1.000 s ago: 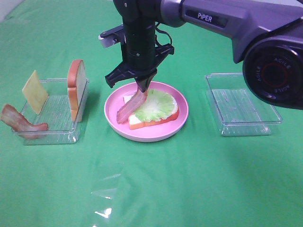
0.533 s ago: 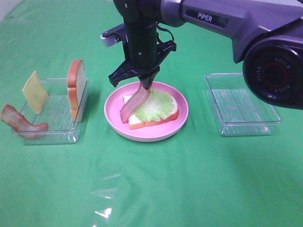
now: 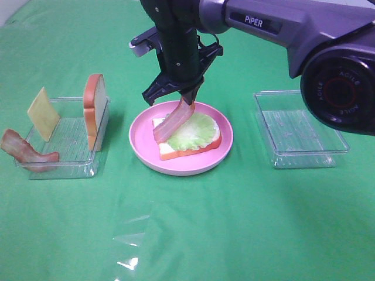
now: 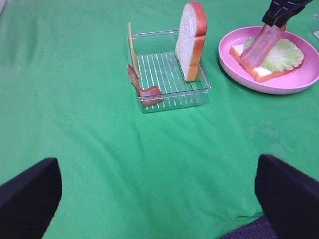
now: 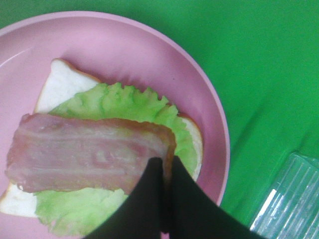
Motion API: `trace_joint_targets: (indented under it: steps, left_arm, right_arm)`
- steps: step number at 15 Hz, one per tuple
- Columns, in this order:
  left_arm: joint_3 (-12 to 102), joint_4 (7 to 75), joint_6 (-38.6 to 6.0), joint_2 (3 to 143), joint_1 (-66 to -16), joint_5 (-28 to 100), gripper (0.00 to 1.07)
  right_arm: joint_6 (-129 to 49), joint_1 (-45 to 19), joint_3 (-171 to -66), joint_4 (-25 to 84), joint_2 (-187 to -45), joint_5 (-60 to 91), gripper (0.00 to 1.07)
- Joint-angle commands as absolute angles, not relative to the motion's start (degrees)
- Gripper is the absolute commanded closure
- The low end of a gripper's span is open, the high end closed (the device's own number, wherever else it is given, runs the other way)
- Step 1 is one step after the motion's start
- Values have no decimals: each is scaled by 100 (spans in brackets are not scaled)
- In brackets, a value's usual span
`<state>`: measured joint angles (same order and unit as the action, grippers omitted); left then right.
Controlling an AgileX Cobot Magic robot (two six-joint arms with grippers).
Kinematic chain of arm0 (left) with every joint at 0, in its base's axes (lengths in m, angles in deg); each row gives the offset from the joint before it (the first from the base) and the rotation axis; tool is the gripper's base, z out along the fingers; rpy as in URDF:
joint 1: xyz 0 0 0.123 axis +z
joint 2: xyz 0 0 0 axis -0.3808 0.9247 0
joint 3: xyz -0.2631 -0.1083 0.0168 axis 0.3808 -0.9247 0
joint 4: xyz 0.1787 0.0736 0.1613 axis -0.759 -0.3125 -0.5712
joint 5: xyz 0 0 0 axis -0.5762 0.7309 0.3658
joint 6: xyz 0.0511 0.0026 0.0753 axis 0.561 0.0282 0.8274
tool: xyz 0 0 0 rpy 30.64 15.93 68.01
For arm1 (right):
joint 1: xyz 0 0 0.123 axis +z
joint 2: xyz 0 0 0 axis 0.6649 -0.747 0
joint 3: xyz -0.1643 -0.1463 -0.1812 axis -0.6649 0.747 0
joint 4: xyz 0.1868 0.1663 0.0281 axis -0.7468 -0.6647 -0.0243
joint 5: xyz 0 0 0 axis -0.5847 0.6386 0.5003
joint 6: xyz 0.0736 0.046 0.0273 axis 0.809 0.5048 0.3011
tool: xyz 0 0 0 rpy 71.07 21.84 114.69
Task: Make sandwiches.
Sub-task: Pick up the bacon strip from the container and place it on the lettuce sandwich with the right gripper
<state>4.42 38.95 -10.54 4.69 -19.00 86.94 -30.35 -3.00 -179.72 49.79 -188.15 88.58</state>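
A white bread slice (image 3: 176, 151) with green lettuce (image 3: 193, 130) on top lies on the round pink plate (image 3: 140, 143). My right gripper (image 3: 186, 100) is shut on one end of a reddish-brown bacon strip (image 3: 173, 122), which hangs slanted over the lettuce. In the right wrist view the closed fingertips (image 5: 162, 169) pinch the bacon (image 5: 84, 154) above the lettuce (image 5: 124, 104) and bread (image 5: 60, 84). My left gripper (image 4: 159, 209) is open and empty, well short of the left tray (image 4: 169, 94). That tray holds an upright bread slice (image 3: 95, 108), a cheese square (image 3: 43, 113) and another bacon strip (image 3: 23, 152).
An empty clear tray (image 3: 299, 132) sits to the right of the plate. A scrap of clear film (image 3: 132, 234) lies on the green cloth near the front. The right arm reaches in from the upper right, over the plate.
My right gripper has risen and shifted slightly right, lifting the bacon's lower end from the plate's left side up over the lettuce.
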Motion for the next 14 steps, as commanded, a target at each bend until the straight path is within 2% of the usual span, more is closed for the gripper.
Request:
trace_joint_targets:
  steps: [1, 12, 13, 14]
  left_arm:
    - [436, 3895, -1082, 475, -1883, 8694, 7]
    - [436, 3895, -1082, 475, -1883, 8694, 7]
    - [436, 3895, -1082, 475, -1883, 8694, 7]
    - [436, 3895, -1082, 475, -1883, 8694, 7]
  right_arm:
    - [-3024, -300, -17961, 4979, -18821, 9174, 107]
    - [-3058, -300, -17961, 4859, -18821, 9191, 107]
    - [-3053, -300, -17961, 4871, -18821, 9168, 103]
    - [-3041, -300, -17961, 4871, -18821, 9168, 85]
